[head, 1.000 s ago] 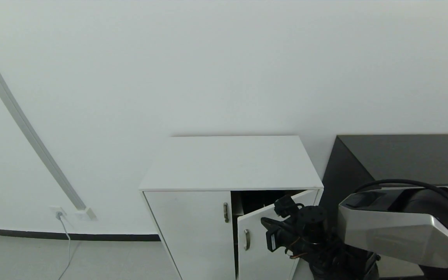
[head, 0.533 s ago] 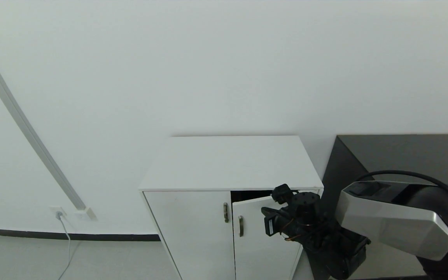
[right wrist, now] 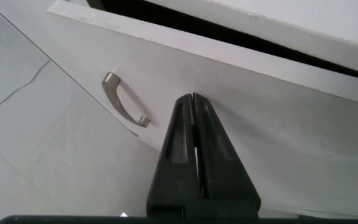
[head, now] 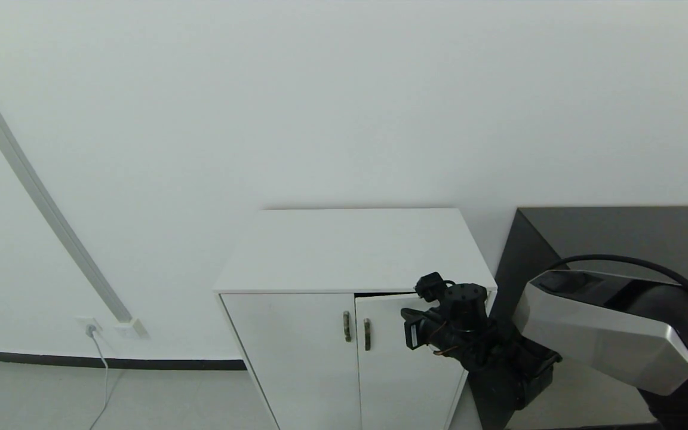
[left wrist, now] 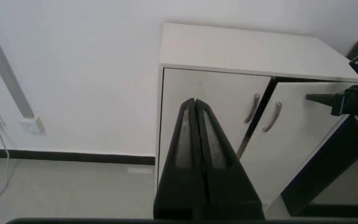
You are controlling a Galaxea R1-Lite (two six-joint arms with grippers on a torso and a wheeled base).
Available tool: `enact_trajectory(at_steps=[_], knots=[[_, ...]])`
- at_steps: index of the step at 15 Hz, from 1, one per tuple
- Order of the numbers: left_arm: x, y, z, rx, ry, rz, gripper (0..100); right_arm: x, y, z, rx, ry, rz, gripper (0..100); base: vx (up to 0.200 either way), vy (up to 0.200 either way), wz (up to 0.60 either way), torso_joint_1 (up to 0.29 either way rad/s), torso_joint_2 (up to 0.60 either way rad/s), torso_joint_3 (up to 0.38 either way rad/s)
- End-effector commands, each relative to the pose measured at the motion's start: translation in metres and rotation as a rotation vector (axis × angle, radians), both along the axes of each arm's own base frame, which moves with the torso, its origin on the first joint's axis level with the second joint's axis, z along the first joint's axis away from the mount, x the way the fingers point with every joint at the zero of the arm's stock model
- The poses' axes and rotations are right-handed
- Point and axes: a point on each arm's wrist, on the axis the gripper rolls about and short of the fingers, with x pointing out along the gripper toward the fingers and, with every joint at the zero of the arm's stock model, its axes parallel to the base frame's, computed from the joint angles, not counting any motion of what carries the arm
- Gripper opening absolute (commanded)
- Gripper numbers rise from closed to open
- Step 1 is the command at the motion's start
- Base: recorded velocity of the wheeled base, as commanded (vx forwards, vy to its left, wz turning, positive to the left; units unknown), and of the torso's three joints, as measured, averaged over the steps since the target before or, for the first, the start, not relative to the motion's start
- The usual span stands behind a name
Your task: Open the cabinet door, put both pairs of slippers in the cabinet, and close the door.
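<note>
Head view gives us a white cabinet [head: 350,251] standing against a plain white wall. A dark table [head: 619,239] stands just beside it on our right. On our left a grey rail [head: 39,191] runs slanting down the wall to a socket [head: 88,325], and a cable [head: 103,373] hangs from the socket to the floor. A black skirting strip [head: 141,362] runs along the foot of the wall. Our right arm crosses in front of the dark table's near corner and of the cabinet's right edge.

The cabinet's left door [head: 290,352] is flush. Its right door [head: 407,382] is almost shut, with a thin dark gap under the top board, and the two handles [head: 367,334] sit side by side at the middle.

On the right wrist view, our right gripper [right wrist: 193,99] has its fingers pressed together. Its tips lie against the right door's face, just beside that door's handle.

Our left gripper [left wrist: 195,102] is also pinched together with nothing in it. It is well apart from the cabinet and points at the left door.
</note>
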Motion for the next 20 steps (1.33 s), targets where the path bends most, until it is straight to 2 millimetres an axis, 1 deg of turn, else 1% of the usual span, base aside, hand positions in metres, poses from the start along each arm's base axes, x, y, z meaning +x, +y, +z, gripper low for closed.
enact_trajectory(at_steps=[1, 20], knots=[[-0.0001, 0.0000, 0.0000, 0.000, -0.002, 0.001, 0, 0.0035, 0.0008, 0.0026, 0.005, -0.010, -0.002, 0, 0.000, 0.000, 0.00, 0.000, 0.00, 0.000], [0.0000, 0.0000, 0.0000, 0.000, 0.000, -0.001, 0, 0.0090, 0.0019, 0.0006, -0.014, -0.017, -0.002, 0, 0.000, 0.000, 0.00, 0.000, 0.00, 0.000]])
